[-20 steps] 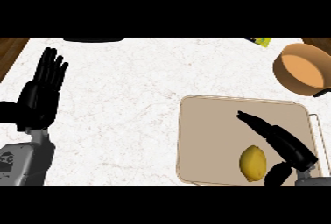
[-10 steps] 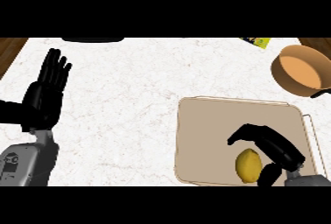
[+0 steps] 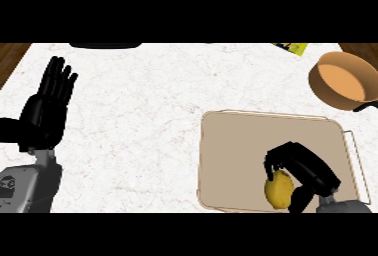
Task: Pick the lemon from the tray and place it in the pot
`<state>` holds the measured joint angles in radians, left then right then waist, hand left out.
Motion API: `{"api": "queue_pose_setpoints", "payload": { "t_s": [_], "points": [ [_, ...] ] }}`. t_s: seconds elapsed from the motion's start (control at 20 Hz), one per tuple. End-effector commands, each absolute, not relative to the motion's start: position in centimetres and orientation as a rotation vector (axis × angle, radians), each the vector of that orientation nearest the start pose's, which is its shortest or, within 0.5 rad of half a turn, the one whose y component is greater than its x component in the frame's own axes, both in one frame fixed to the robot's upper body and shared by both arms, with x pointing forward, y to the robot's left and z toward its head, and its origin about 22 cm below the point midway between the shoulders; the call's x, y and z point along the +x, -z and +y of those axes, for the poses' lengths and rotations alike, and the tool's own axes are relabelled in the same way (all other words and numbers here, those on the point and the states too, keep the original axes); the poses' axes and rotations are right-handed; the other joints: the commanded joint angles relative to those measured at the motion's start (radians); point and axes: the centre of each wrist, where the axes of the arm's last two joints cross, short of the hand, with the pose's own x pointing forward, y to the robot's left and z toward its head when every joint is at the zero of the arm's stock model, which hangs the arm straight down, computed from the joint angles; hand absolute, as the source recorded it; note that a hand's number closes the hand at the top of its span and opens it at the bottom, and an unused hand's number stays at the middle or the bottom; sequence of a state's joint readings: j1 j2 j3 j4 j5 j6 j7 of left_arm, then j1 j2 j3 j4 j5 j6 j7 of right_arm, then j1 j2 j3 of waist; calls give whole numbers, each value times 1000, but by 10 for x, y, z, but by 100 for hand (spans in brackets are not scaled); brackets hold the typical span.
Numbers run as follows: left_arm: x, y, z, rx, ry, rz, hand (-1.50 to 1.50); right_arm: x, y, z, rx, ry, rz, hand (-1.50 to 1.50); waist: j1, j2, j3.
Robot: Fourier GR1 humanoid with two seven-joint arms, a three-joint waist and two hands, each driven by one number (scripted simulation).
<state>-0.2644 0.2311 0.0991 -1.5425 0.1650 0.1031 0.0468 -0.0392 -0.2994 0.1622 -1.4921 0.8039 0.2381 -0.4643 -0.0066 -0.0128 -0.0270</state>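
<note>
Right hand (image 3: 304, 169): fingers curled over the lemon (image 3: 279, 190), which lies on the tray (image 3: 236, 150) near its front edge. Left hand (image 3: 46, 110): open, resting at the view's left. Pot (image 3: 341, 80): well apart, upper right. Risk: 1 rounded fruit, partly enclosed, may roll free during the lift.

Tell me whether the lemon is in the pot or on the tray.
On the tray. The lemon lies near the tray's lower edge with the right hand curled round it; the pot holds nothing visible.
</note>
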Motion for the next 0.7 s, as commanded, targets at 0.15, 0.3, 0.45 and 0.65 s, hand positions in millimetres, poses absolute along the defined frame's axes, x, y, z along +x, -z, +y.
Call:
{"api": "queue_pose_setpoints", "payload": {
  "t_s": [0.15, 0.3, 0.45, 0.65],
  "points": [
    [295, -77, 263, 130, -58, -1761, 0, 232, -10, -260, -490, -1121, -1707, 150, -2, 11, 27],
    [304, -89, 261, 56, -17, -1795, 0, 309, -42, -245, -793, -892, -1488, 150, 69, 36, 23],
    [304, -90, 256, 43, 5, -1801, 0, 324, -59, -261, -971, -788, -1364, 150, 110, 59, 14],
    [308, -94, 246, 12, 36, -1815, 0, 355, -101, -263, -1191, -542, -1255, 150, 134, 62, 16]
  ]
}}
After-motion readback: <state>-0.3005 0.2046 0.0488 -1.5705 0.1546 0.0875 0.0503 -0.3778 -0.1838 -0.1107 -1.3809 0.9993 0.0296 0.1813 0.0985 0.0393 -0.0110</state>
